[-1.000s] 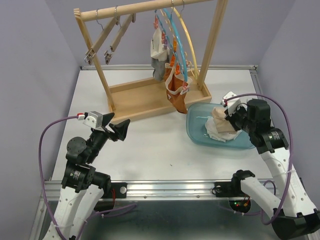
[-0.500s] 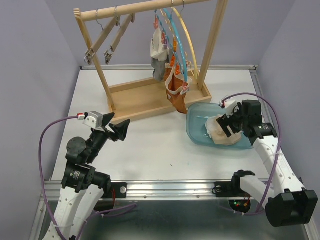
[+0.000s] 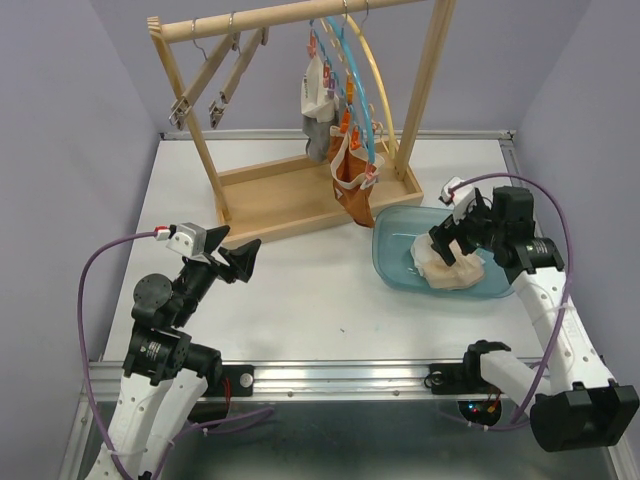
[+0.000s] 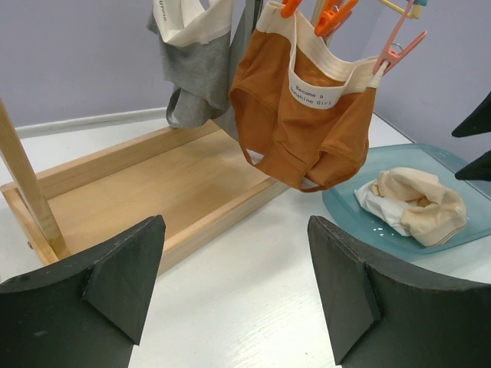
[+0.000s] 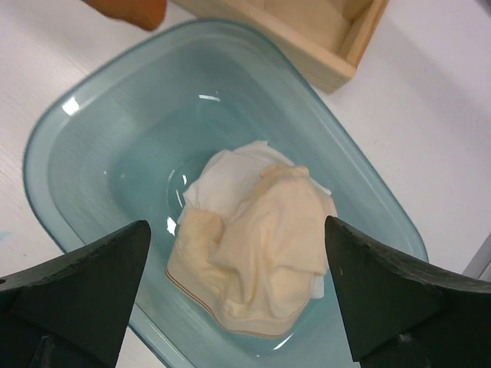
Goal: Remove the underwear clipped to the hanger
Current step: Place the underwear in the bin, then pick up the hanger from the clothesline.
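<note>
Table (image 3: 300, 290): white, with both arms bolted at its near edge.
Wooden rack (image 3: 197, 130): stands at the far side of the table, a rail on top and a shallow tray as its base.
Blue tub (image 3: 395, 250): translucent, on the table just right of the rack's near corner.
Hanger (image 3: 355, 70): hooked over the rail, with coloured pegs (image 4: 330, 11) down its length.
Orange-brown underwear (image 3: 352, 190): pegged to the hanger by its cream waistband, its lowest part hanging near the tub's far rim and well apart from both grippers.
Grey underwear (image 3: 318, 140): clipped higher on the hanger, behind the orange-brown pair.
Beige and white underwear (image 3: 450, 272): a crumpled heap in the tub, directly under the right gripper.
Right gripper (image 3: 452, 245): over the tub with jaws spread wide, holding nothing; the heap lies below and between its fingers.
Left gripper (image 3: 240, 262): jaws wide apart and empty, above the table's left half, facing the rack, well apart from every garment.
</note>
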Available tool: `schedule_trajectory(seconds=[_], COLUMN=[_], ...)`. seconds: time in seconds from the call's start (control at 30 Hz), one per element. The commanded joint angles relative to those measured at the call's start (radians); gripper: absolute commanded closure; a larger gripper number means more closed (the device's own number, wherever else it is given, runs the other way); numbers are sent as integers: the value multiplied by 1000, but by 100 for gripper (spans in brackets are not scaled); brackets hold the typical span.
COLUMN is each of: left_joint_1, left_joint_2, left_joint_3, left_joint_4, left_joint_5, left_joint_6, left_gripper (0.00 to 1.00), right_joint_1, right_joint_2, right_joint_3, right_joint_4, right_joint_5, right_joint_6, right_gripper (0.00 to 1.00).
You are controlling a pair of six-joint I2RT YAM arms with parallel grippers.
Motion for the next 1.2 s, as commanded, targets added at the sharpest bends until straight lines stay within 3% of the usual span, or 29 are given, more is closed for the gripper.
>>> schedule_trajectory(seconds=[0.0, 0.47, 0.83, 0.97, 1.17], left_joint_1=[5, 5, 7, 5, 5], left_joint_2=[11, 17, 25, 34, 39], left_joint_3=[-6, -6, -8, -6, -5], left_joint_4=[57, 57, 57, 55, 52], left_joint_5=[17, 15, 11, 11, 2], left_joint_6=[-1, -3, -3, -1, -1], left_gripper=[14, 14, 14, 14, 14], right_joint_1=[-6, -5, 24, 75, 341], right_joint_2=[0, 83, 158, 198, 272], right_joint_3=[134, 462, 622, 662, 729], right_joint_4=[-4, -165, -185, -179, -145], right_joint_5=[-164, -471, -620, -610, -368], right_joint_6=[25, 87, 153, 165, 199], right_gripper=[0, 0, 0, 0, 0])
